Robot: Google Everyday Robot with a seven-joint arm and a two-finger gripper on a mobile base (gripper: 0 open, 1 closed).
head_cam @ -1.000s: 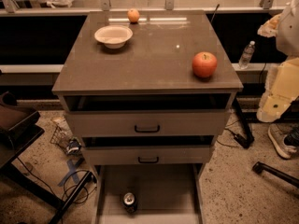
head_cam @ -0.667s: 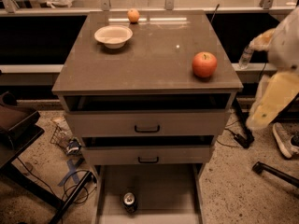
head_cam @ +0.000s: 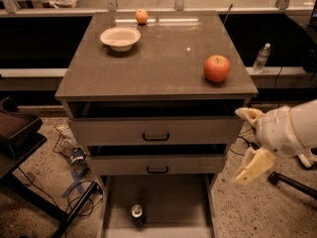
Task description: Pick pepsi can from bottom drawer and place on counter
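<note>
The pepsi can (head_cam: 137,214) stands upright on the floor of the bottom drawer (head_cam: 168,202), which is pulled out, near its front left. The counter (head_cam: 163,58) is the glossy grey-brown top of the cabinet. My gripper (head_cam: 239,147) is to the right of the cabinet, level with the two upper drawers and well above and right of the can. Its two cream fingers (head_cam: 253,166) are spread apart, open and empty.
On the counter sit a red apple (head_cam: 217,68) at the right, a white bowl (head_cam: 120,37) at the back left and an orange (head_cam: 141,16) behind it. A water bottle (head_cam: 261,58) stands on a ledge at the right. A dark chair (head_cam: 15,133) and cables (head_cam: 74,182) lie at the left.
My arm has swung down and to the left, from beside the counter's right edge to beside the drawer fronts. The can and the fruit have not moved.
</note>
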